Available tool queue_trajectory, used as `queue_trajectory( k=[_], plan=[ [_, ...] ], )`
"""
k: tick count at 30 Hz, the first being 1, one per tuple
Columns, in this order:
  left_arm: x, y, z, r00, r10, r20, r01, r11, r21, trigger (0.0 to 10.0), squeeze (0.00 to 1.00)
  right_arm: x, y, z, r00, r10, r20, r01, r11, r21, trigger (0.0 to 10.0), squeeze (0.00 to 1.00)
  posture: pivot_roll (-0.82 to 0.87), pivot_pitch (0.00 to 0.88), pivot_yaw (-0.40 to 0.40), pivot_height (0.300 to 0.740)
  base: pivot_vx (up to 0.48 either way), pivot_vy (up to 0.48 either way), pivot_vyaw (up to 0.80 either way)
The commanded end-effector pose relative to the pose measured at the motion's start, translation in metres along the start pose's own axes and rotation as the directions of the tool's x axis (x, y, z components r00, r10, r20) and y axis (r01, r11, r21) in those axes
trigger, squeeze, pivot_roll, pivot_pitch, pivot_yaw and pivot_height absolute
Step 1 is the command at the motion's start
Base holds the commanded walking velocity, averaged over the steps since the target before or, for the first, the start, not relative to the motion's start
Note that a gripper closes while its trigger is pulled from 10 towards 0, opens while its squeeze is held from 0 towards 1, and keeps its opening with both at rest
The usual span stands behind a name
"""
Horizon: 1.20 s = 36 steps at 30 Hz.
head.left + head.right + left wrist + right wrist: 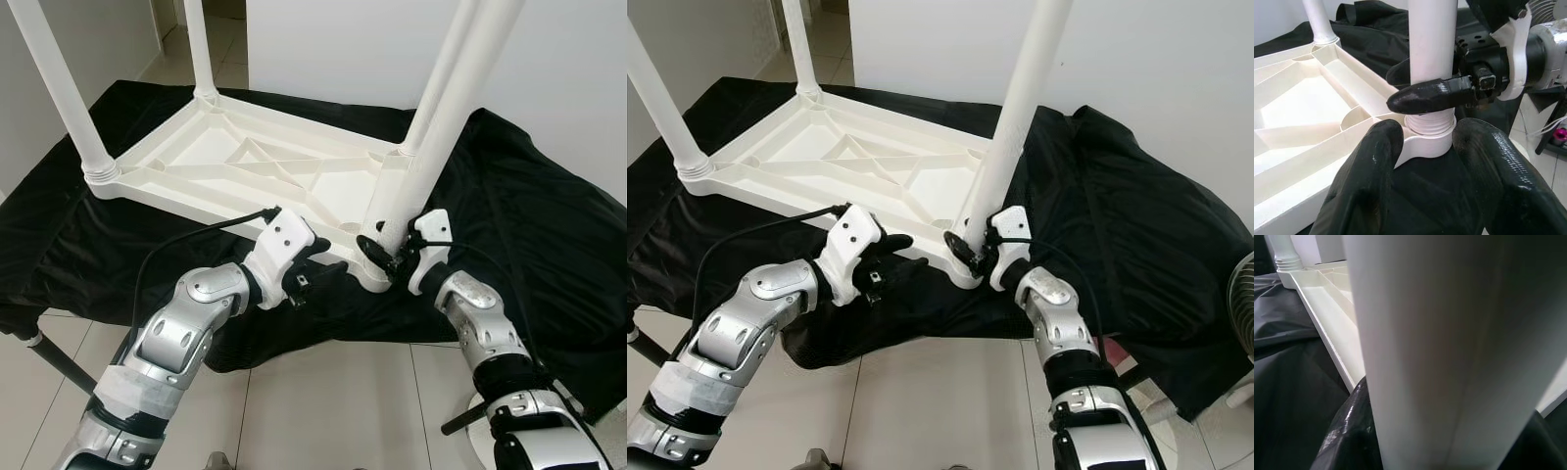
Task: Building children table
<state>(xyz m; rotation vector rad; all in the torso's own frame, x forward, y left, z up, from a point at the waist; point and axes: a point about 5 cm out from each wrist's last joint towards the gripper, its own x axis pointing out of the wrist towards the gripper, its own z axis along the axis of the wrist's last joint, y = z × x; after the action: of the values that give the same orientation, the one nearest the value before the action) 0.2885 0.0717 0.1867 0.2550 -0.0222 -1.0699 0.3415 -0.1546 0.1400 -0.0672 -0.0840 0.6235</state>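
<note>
A white plastic children's table (245,162) lies upside down on a black cloth, with its legs pointing up. My right gripper (388,257) is shut on the near right leg (446,127) just above its socket. In the left wrist view one of its fingers (1430,95) crosses the front of that leg (1432,44) and the other shows behind it. In the right wrist view the same leg (1449,357) stands very close. My left gripper (318,279) hovers open just left of that corner socket (1427,139), fingers (1371,181) spread with nothing between them.
The black cloth (549,245) covers a low surface and hangs over its front edge above the tiled floor (323,411). A white wall stands behind. A fan (1244,294) is at the far right, and a dark rod (49,357) slants down at the lower left.
</note>
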Motion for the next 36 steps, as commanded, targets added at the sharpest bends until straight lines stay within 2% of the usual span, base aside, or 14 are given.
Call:
queue_trajectory(
  k=[1,2,5,6,8,11,17,18,19,21,24,27,31,36],
  plan=[
    [0.0,-0.001,0.001,1.0,-0.023,0.001,0.023,1.0,0.015,10.0,0.0,-0.005,-0.001,-0.009,0.999,-0.029,-0.032,0.03,1.0,0.004,0.0,0.0,0.04,0.019,-0.054,0.74,0.0,0.0,0.0],
    [0.0,-0.002,0.0,1.0,-0.021,0.002,0.021,1.0,0.009,10.0,0.0,-0.007,0.0,-0.01,0.998,-0.043,-0.035,0.043,0.999,0.005,4.5,0.0,0.03,0.02,-0.052,0.74,0.0,0.0,0.0],
    [-0.001,-0.002,0.0,1.0,-0.02,0.005,0.02,1.0,0.004,10.0,0.0,-0.008,0.001,-0.011,0.998,-0.05,-0.035,0.05,0.999,0.008,4.5,0.0,0.03,0.02,-0.052,0.74,0.0,0.0,0.0],
    [-0.001,-0.003,-0.001,1.0,-0.021,0.005,0.021,1.0,0.001,10.0,0.0,-0.009,0.001,-0.011,0.997,-0.069,-0.035,0.069,0.998,0.008,10.0,0.0,0.03,0.016,-0.054,0.74,0.0,0.0,0.0],
    [-0.001,-0.003,-0.003,1.0,-0.021,0.002,0.021,1.0,-0.002,10.0,0.0,-0.01,0.002,-0.011,0.995,-0.096,-0.039,0.096,0.995,0.009,10.0,0.0,0.02,0.01,-0.052,0.74,0.0,0.0,0.0],
    [-0.001,-0.001,-0.007,1.0,-0.013,-0.009,0.013,1.0,-0.007,10.0,0.0,-0.008,0.004,-0.008,0.982,-0.18,-0.052,0.178,0.983,-0.038,10.0,0.0,0.02,0.001,-0.048,0.74,0.0,0.0,0.0],
    [-0.002,0.004,-0.004,1.0,0.0,-0.006,0.0,1.0,-0.007,10.0,0.0,-0.006,0.017,-0.003,0.932,-0.358,-0.06,0.361,0.931,0.059,10.0,0.0,0.02,0.007,-0.038,0.74,0.0,0.0,0.0],
    [-0.002,0.004,-0.005,1.0,0.0,-0.009,0.0,1.0,-0.006,10.0,0.0,-0.007,0.023,-0.003,0.927,-0.37,-0.056,0.373,0.927,0.051,10.0,0.0,0.02,0.007,-0.038,0.74,0.0,0.0,0.0],
    [-0.003,0.004,-0.006,1.0,-0.001,-0.015,0.001,1.0,-0.005,10.0,0.0,-0.008,0.034,-0.006,0.907,-0.416,-0.061,0.42,0.904,0.081,10.0,0.0,0.02,0.013,-0.041,0.74,0.0,0.0,0.0],
    [-0.003,0.003,-0.007,1.0,-0.004,-0.017,0.004,1.0,-0.003,10.0,0.0,-0.008,0.041,-0.009,0.881,-0.466,-0.077,0.472,0.877,0.096,10.0,0.0,0.02,0.012,-0.04,0.74,0.0,0.0,0.0],
    [-0.003,0.003,-0.007,1.0,-0.005,-0.017,0.005,1.0,-0.002,10.0,0.0,-0.008,0.043,-0.009,0.871,-0.484,-0.085,0.49,0.866,0.095,10.0,0.0,0.02,0.012,-0.04,0.74,0.0,0.0,0.0],
    [-0.003,0.002,-0.008,1.0,-0.007,-0.017,0.007,1.0,-0.008,10.0,0.0,-0.007,0.064,-0.011,0.799,-0.59,-0.113,0.601,0.785,0.152,10.0,0.0,0.02,0.014,-0.04,0.74,0.0,0.0,0.0],
    [-0.002,0.001,-0.008,1.0,-0.007,-0.016,0.007,1.0,-0.011,10.0,0.0,-0.004,0.076,-0.011,0.811,-0.571,-0.128,0.585,0.79,0.181,10.0,0.0,0.02,0.017,-0.039,0.74,0.0,0.0,0.0],
    [-0.002,0.001,-0.008,1.0,-0.007,-0.017,0.007,1.0,-0.011,10.0,0.0,-0.006,0.075,-0.01,0.812,-0.57,-0.125,0.583,0.791,0.184,10.0,0.0,0.02,0.022,-0.038,0.74,0.0,0.0,0.0]
  ],
)
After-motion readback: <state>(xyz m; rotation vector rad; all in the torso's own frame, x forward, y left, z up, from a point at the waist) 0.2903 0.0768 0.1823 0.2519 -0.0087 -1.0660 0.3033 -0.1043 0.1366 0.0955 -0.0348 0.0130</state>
